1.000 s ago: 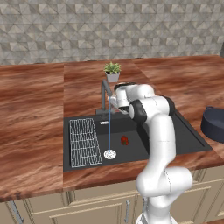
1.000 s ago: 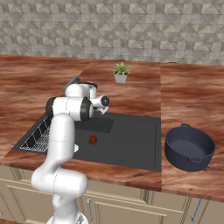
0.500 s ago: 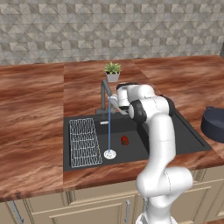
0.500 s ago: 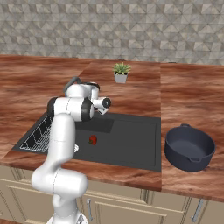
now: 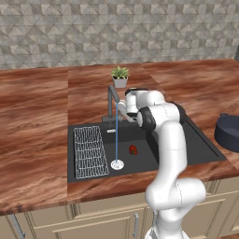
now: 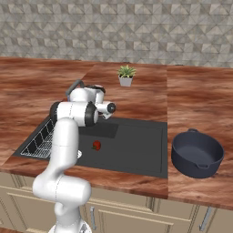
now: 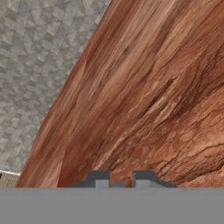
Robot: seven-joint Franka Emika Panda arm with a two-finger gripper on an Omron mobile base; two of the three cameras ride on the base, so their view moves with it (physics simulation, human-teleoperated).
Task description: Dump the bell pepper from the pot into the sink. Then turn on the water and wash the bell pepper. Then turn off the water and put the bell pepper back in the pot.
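Observation:
The red bell pepper (image 5: 133, 149) (image 6: 96, 145) lies on the floor of the black sink (image 5: 196, 144) (image 6: 141, 150), right of the silver drain (image 5: 116, 164). A thin pale blue stream of water (image 5: 116, 140) falls from the dark grey faucet (image 5: 111, 99) onto the drain. My gripper (image 5: 122, 106) hangs high beside the faucet, above the sink's back edge and well above the pepper. In the hand view its fingertips (image 7: 101, 178) sit close together with nothing between them. The navy pot (image 6: 197, 152) (image 5: 228, 133) stands empty on the counter right of the sink.
A wire rack (image 5: 88, 151) (image 6: 38, 141) fills the sink's left part. A small potted plant (image 5: 120, 77) (image 6: 126, 75) stands on the wooden counter (image 7: 144, 100) behind the faucet. Grey tiled wall (image 7: 39, 57) backs the counter.
The hand has shifted only very slightly near the faucet. The water runs as before and the pepper lies still.

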